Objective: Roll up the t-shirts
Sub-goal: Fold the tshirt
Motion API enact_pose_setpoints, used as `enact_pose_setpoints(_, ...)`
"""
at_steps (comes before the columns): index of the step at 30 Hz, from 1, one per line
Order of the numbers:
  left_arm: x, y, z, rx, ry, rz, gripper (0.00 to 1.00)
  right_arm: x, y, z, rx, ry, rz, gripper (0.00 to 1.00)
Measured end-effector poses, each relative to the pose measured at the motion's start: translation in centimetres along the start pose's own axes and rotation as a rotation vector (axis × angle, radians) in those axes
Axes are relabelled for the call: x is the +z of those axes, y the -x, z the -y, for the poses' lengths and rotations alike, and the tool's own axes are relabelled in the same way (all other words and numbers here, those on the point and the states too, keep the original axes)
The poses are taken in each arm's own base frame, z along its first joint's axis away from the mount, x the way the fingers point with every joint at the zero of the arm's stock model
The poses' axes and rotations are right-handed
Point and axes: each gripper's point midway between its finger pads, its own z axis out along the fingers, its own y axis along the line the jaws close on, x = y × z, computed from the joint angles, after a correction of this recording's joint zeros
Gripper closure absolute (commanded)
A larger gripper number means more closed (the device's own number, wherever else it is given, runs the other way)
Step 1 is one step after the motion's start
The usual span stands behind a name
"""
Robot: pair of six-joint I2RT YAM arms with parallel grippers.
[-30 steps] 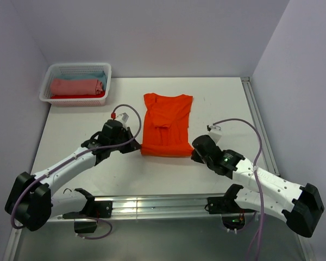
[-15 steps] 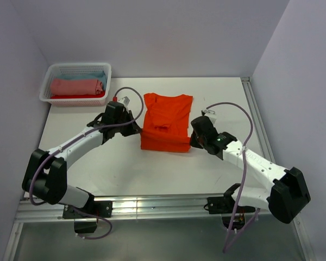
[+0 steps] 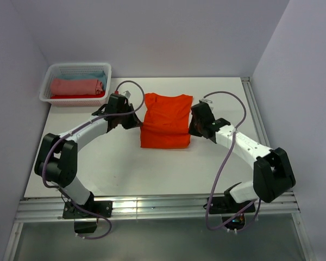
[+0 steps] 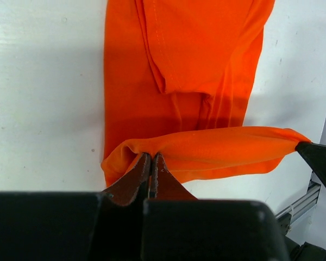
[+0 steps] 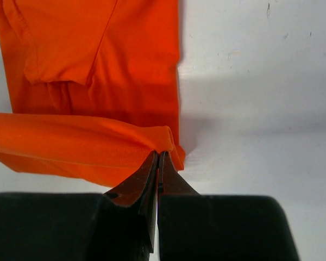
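Note:
The bright orange t-shirt (image 3: pixel 166 117) lies flat mid-table with its sleeves folded in and its collar toward the far side. Its near hem is lifted and doubled over the body as a thick fold (image 4: pixel 228 149). My left gripper (image 3: pixel 137 124) is shut on the left end of that fold (image 4: pixel 151 158). My right gripper (image 3: pixel 192 126) is shut on the right end (image 5: pixel 159 155). The orange cloth (image 5: pixel 92 65) beyond the fold lies smooth on the table.
A white lattice basket (image 3: pixel 79 64) stands at the far left corner. It holds a salmon-pink roll (image 3: pixel 76 86), light blue cloth (image 3: pixel 99 75) and red cloth (image 3: pixel 70 97). A metal rail (image 3: pixel 152 205) runs along the near table edge, and walls close the sides.
Both grippers have moved away from the bases toward the collar, carrying the near hem over the shirt. The orange shape on the table has grown shorter.

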Motion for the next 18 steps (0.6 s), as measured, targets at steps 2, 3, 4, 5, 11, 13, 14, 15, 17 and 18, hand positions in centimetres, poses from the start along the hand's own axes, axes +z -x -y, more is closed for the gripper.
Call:
enact_pose_setpoints(2, 0.5, 0.2, -0.2, -0.004, 0.006, -0.005, 1.0, 0.6, 0.3, 0.0, -0.004, -0.005, -0.007, 1.0)
enact_pose_setpoints(3, 0.7, 0.3, -0.3, -0.006, 0.008, -0.008, 1.0, 1.0, 0.4, 0.0, -0.004, -0.008, -0.01, 1.0)
enact_pose_setpoints(4, 1.0, 0.4, -0.4, -0.009, 0.01, -0.01, 1.0, 1.3, 0.5, 0.0, -0.004, -0.01, -0.013, 1.0)
enact_pose_setpoints(5, 1.3, 0.4, -0.5, -0.011, 0.014, -0.013, 1.0, 1.6, 0.6, 0.0, -0.003, -0.013, -0.016, 1.0)
enact_pose_setpoints(11, 2.8, 0.2, -2.0, -0.034, 0.037, -0.037, 1.0, 3.6, 1.2, -0.2, 0.004, -0.027, -0.037, 1.0)
enact_pose_setpoints(13, 3.1, 0.3, -2.3, -0.039, 0.042, -0.041, 1.0, 4.1, 1.4, -0.3, 0.007, -0.028, -0.04, 1.0)
enact_pose_setpoints(14, 3.3, 0.5, -2.3, -0.041, 0.041, -0.041, 1.0, 4.2, 1.6, -0.3, 0.01, -0.03, -0.039, 1.0)
enact_pose_setpoints(15, 3.5, 0.6, -2.4, -0.043, 0.041, -0.042, 1.0, 4.4, 1.8, -0.4, 0.012, -0.03, -0.037, 1.0)
enact_pose_setpoints(17, 3.8, 0.9, -2.4, -0.047, 0.038, -0.042, 1.0, 4.7, 2.4, -0.4, 0.02, -0.031, -0.033, 1.0)
enact_pose_setpoints(18, 4.0, 1.1, -2.4, -0.048, 0.036, -0.042, 1.0, 4.9, 2.7, -0.4, 0.023, -0.033, -0.029, 1.0)
